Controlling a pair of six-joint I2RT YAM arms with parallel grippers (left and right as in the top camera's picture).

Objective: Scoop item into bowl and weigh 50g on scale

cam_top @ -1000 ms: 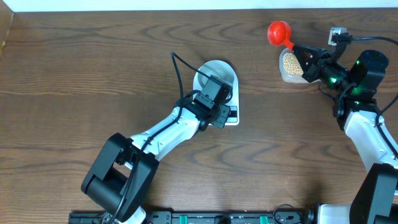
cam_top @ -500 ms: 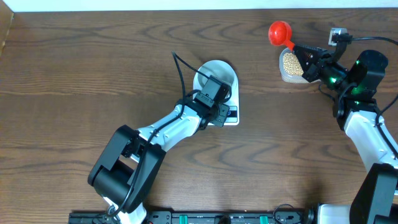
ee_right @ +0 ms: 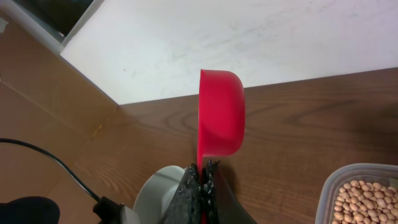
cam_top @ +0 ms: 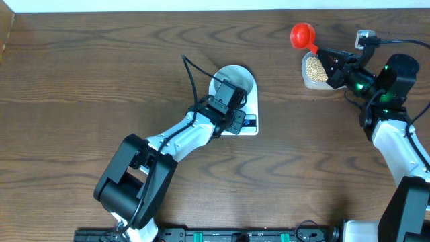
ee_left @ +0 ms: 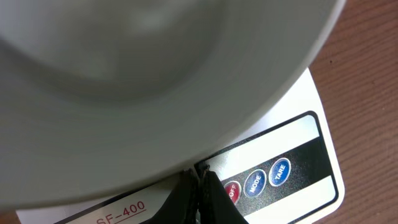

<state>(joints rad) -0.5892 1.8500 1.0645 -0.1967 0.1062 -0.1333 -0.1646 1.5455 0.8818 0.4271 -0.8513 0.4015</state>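
Observation:
The white bowl [cam_top: 236, 77] sits on the white scale [cam_top: 250, 126]. In the left wrist view it fills the top as the bowl [ee_left: 155, 74], above the scale [ee_left: 298, 143] and its round buttons. My left gripper [cam_top: 232, 111] hangs low over the scale; its gripper [ee_left: 198, 180] is shut and empty, tips just left of the red button, at the bowl's rim. My right gripper [cam_top: 324, 55] is shut on the handle of a red scoop [cam_top: 302, 35]; the wrist view shows the gripper [ee_right: 202, 173] with the scoop [ee_right: 221, 112] on edge. The tan beans [cam_top: 314, 67] lie in a clear tub [ee_right: 336, 180].
The clear tub [cam_top: 310, 82] stands at the back right, just under the right gripper. A black cable [cam_top: 191, 74] loops from the left arm over the table left of the bowl. A white wall edge [ee_right: 217, 37] borders the table's far side.
My left gripper has shifted slightly left over the scale, showing more of the display strip. The right arm and the scoop have not moved.

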